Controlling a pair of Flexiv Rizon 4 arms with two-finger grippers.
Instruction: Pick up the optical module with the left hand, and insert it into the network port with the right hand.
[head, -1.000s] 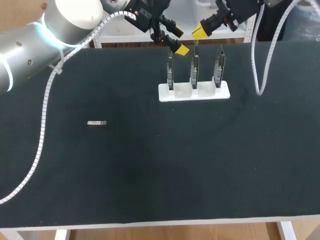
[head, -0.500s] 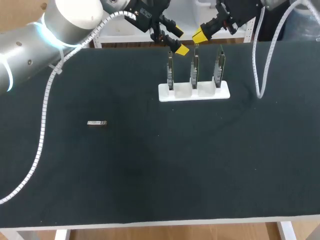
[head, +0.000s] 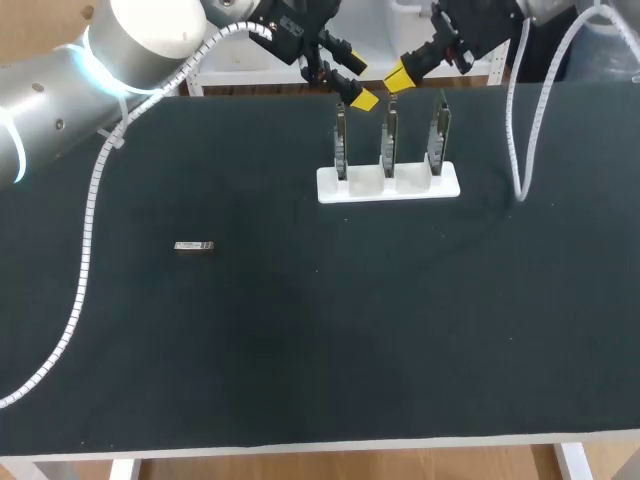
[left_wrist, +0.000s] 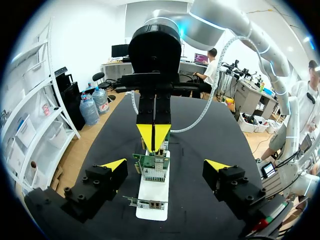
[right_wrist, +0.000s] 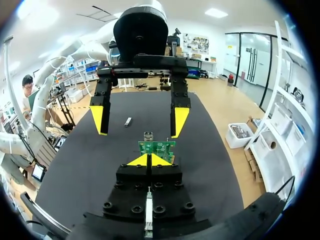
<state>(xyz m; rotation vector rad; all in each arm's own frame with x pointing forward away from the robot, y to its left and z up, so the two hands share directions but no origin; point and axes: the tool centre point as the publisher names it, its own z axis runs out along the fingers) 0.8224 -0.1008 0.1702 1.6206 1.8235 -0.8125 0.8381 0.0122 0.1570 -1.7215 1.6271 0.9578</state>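
The dark tabletop (head: 300, 350) is carrying a white stand (head: 388, 183) near its far edge, with three circuit boards (head: 387, 140) standing upright in it. Over the stand, the left fingers (left_wrist: 114, 166) are hanging spread wide, gripping nothing, and are facing the right fingers (right_wrist: 156, 160), which are pressing together. The optical module (head: 194, 246) is lying flat on the tabletop, well apart from the stand, toward my left.

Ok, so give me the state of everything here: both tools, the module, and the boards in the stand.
Left tool: open, empty, by the boards.
Right tool: shut, nothing seen in it.
Module: lying flat on the table, not picked up yet.
Boards: three, standing upright in the white stand.
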